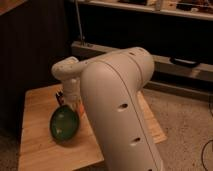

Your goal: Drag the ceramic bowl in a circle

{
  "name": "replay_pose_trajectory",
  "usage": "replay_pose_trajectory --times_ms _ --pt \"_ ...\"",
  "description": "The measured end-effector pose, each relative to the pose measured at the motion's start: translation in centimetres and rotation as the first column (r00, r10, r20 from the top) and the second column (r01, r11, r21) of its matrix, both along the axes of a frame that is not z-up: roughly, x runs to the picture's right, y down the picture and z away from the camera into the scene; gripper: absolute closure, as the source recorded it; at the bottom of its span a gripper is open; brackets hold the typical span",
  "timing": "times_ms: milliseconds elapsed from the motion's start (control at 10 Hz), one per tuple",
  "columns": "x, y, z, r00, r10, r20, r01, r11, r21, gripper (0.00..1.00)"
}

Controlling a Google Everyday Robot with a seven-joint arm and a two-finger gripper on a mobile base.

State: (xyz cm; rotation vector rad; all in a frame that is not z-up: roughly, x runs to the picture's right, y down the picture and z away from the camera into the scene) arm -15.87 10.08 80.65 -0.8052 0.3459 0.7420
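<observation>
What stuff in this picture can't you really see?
- Camera view, gripper: it is at the ceramic bowl's top rim, but the white wrist covers most of it, so its hold is unclear.
- Camera view, wooden table: its middle is hidden behind the big white arm.
- Camera view, orange thing beside the bowl: mostly hidden by the arm, so I cannot name it.

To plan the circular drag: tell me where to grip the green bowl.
Grip the ceramic bowl by its far rim, coming from above: it is wide and shallow, so only the rim offers a hold. The gripper sits at that edge, over the wooden table.
</observation>
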Motion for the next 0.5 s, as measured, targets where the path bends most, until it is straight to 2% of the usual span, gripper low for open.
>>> replay_pose_trajectory --times_ms 200,500 --pt "3.3 0.6 0.7 0.998 0.024 -0.054 -0.024 0.9996 -0.011 1.00" --pt "8.6 1.2 -0.9 0.995 0.029 -0.098 -0.030 0.9996 -0.001 1.00"
